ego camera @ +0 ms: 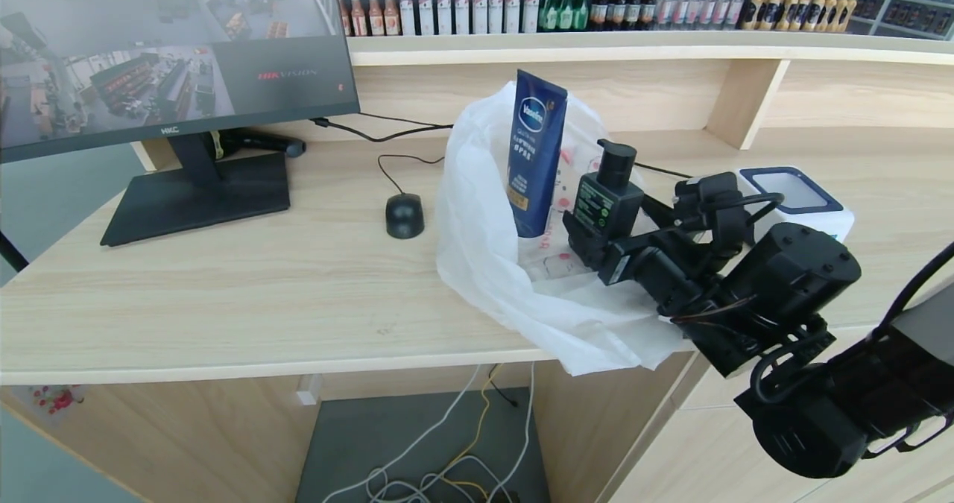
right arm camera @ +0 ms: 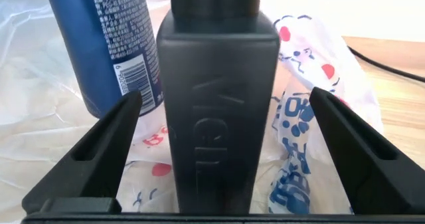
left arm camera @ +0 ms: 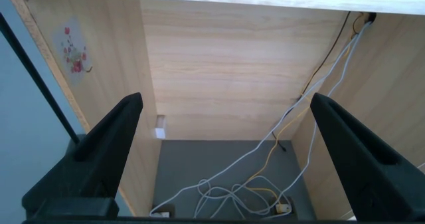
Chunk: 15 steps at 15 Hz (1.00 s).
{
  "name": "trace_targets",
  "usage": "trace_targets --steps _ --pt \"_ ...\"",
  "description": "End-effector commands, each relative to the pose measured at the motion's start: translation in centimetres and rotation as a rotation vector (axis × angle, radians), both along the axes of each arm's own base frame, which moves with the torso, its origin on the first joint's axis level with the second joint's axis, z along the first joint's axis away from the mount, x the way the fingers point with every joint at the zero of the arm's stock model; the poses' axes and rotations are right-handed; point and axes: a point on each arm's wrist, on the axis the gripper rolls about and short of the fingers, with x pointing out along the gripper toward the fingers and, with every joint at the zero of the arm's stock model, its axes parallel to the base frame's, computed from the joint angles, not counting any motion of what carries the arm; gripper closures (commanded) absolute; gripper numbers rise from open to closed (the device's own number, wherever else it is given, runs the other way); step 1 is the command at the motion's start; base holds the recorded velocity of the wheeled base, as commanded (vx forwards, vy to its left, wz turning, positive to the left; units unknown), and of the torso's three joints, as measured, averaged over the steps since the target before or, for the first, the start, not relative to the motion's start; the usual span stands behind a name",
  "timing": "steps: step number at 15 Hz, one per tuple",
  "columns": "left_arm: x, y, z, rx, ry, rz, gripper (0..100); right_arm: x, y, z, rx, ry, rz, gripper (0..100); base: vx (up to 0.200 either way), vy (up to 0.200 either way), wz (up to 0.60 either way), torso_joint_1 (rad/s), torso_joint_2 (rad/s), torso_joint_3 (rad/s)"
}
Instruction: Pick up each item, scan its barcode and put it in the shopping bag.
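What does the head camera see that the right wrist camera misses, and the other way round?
Only the head view: the monitor, the mouse, the scanner and the row of bottles at the back. Only the right wrist view: the barcode on the blue tube. Both: the blue tube, the black bottle and the white bag.

Right gripper [ego camera: 598, 226] black; arm joints [ego camera: 803, 266] cylindrical; black cables [ego camera: 762, 378] looped.

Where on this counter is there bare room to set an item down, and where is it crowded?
Free: the broad stretch of counter between the monitor stand and the shopping bag, in front of the mouse. Crowded: the right end, where bag, right gripper, dark bottle and scanner sit close.
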Motion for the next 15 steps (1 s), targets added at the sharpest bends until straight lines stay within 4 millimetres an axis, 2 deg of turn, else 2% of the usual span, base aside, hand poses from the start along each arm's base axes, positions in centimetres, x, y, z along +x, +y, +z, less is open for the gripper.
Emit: trace_targets --steps 1,4,6,8,10,11,12,14,15 --pt "0.0 0.0 0.0 0.0 -0.001 0.0 0 -1.6 -0.9 2.1 0.029 -0.055 -0.001 0 0.0 0.0 0.0 0.0 0.0 0.0" --pt "0.0 0.0 0.0 -0.002 -0.001 0.001 0 -4.6 -2.8 5.6 0.074 -0.15 -0.012 0 0.0 0.0 0.0 0.0 0.0 0.0" --pt "0.0 0.0 0.0 -0.002 -0.001 0.0 0 -6.3 -3.9 7.2 0.102 -0.197 -0.014 0 0.0 0.0 0.0 0.0 0.0 0.0" --pt "0.0 0.0 0.0 -0.002 -0.001 0.001 0 -9.0 -5.8 6.8 0.092 -0.183 -0.031 0 0.0 0.0 0.0 0.0 0.0 0.0" --pt "0.0 0.0 0.0 -0.002 -0.001 0.001 0 -12.5 -7.6 6.0 0.084 -0.168 -0.033 0 0.0 0.0 0.0 0.0 0.0 0.0" --pt "0.0 0.0 0.0 -0.002 -0.001 0.0 0 -13.5 -8.1 5.3 0.076 -0.15 -0.032 0 0.0 0.0 0.0 0.0 0.0 0.0" --pt "0.0 0.0 0.0 -0.002 -0.001 0.0 0 -15.9 -9.3 3.8 0.056 -0.113 -0.033 0 0.0 0.0 0.0 0.0 0.0 0.0" --pt "0.0 0.0 0.0 -0.002 -0.001 0.001 0 -18.9 -10.8 2.1 0.045 -0.091 -0.032 0 0.0 0.0 0.0 0.0 0.0 0.0" --pt "0.0 0.0 0.0 0.0 -0.001 0.0 0 -19.8 -11.3 2.7 0.078 -0.139 -0.031 0 0.0 0.0 0.0 0.0 0.0 0.0"
